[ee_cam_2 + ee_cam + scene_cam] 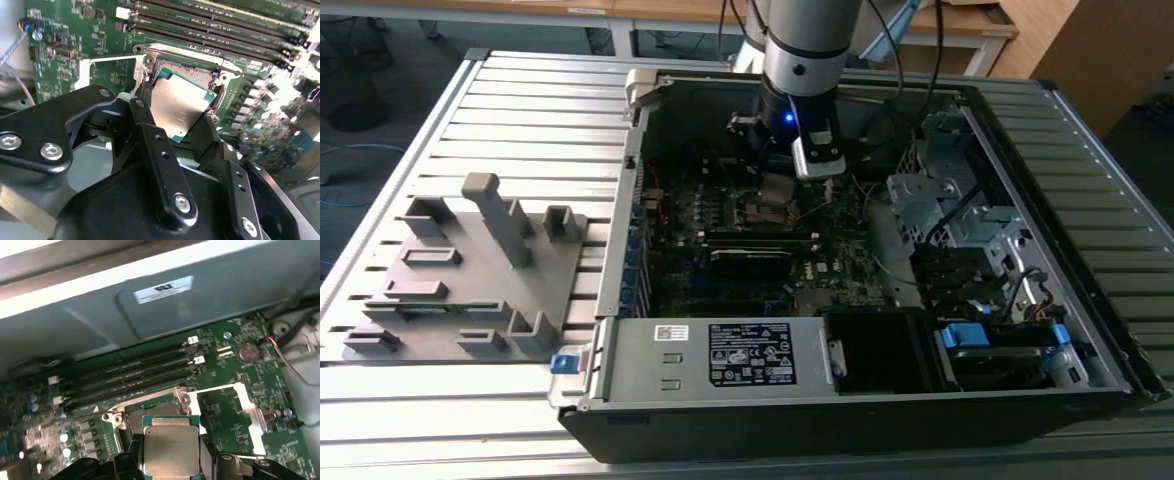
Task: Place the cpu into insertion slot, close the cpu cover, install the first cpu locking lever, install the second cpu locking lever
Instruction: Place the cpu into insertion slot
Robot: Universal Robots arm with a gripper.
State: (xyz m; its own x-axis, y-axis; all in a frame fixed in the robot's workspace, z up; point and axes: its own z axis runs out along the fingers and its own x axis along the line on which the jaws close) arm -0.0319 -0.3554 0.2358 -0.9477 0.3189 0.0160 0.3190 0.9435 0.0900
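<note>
While gripper (781, 190) hangs inside open black computer case (854, 440), exterior view, it carries one small flat square silver-grey cpu (778, 187) over dark green motherboard (854, 270).

Second wrist view: two black fingers (145, 107) clamped on chip's opposite edges, just above square dark metal-rimmed insertion slot (192, 70), seemingly for alignment.

First wrist view: one thin silvery cpu cover (248, 402) flipped open beside slot, leaving socket accessible; four long black memory slots (135, 372).

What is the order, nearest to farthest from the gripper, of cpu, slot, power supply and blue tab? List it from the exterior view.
1. cpu: clamped in the gripper itself.
2. slot: just below the gripper.
3. power supply: labelled box nearest the camera.
4. blue tab: past the power supply's corner, on the exterior view's left.
</note>
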